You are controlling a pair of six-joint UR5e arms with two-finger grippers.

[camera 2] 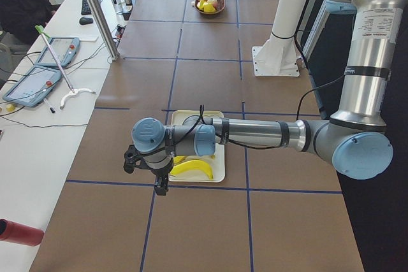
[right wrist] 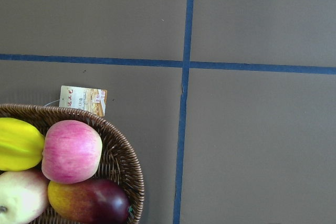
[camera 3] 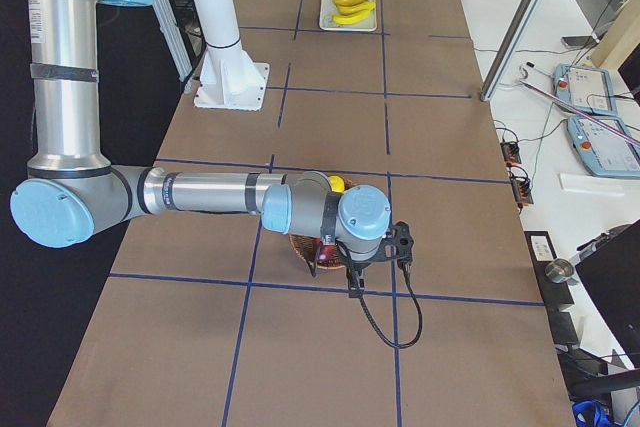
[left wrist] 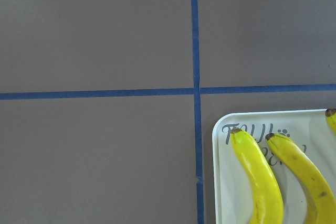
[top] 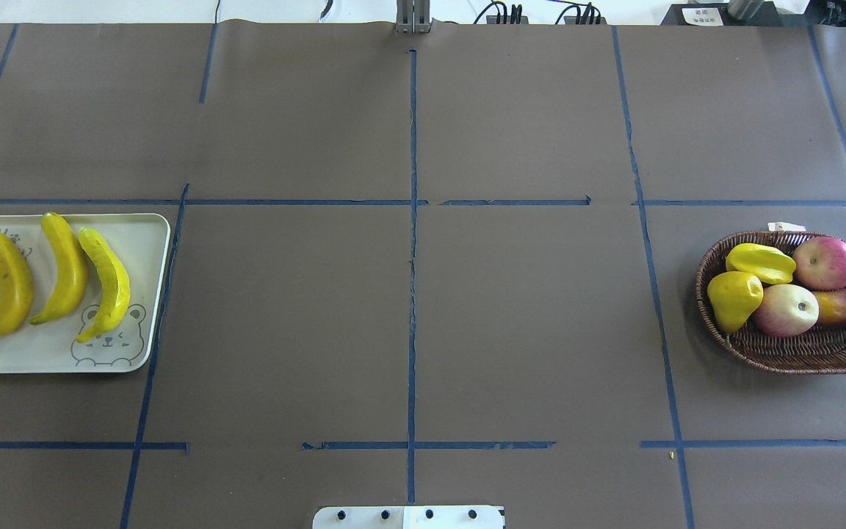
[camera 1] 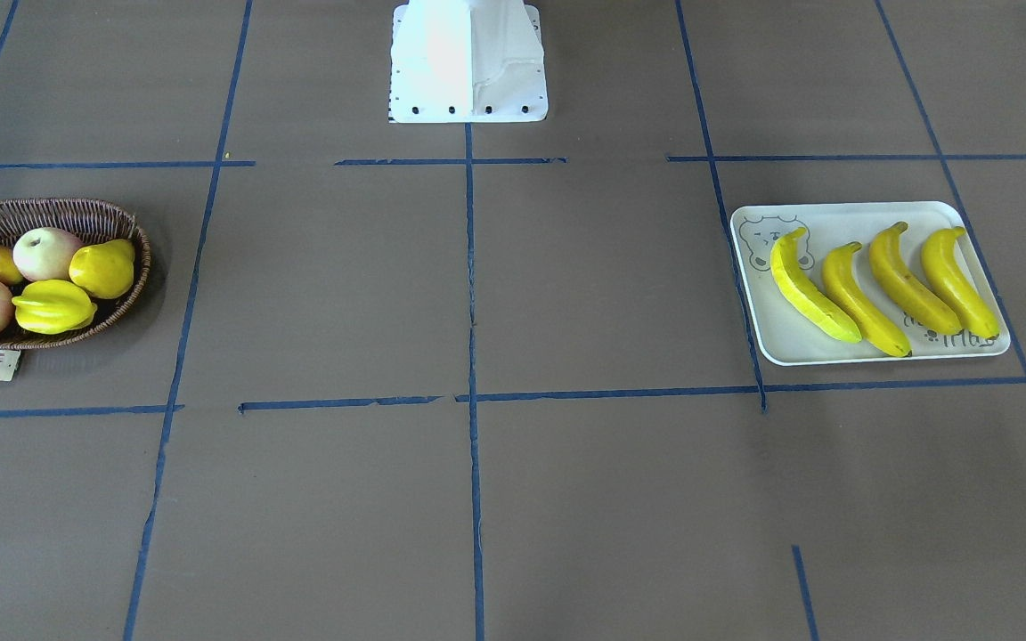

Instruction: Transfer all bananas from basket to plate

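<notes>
Bright, even, sharp pictures; the white robot base [camera 1: 468, 62] glares and the basket [camera 1: 59, 210] casts a soft shadow.

The table [top: 526, 308] is viewed steeply from opposite sides by the overhead and front-facing cameras; plate [camera 1: 842, 216] and basket [camera 1: 59, 209] are shared, mirrored left to right.

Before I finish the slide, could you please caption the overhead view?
Four bananas lie side by side on the plate at left; the basket at right holds only other fruit.
</notes>
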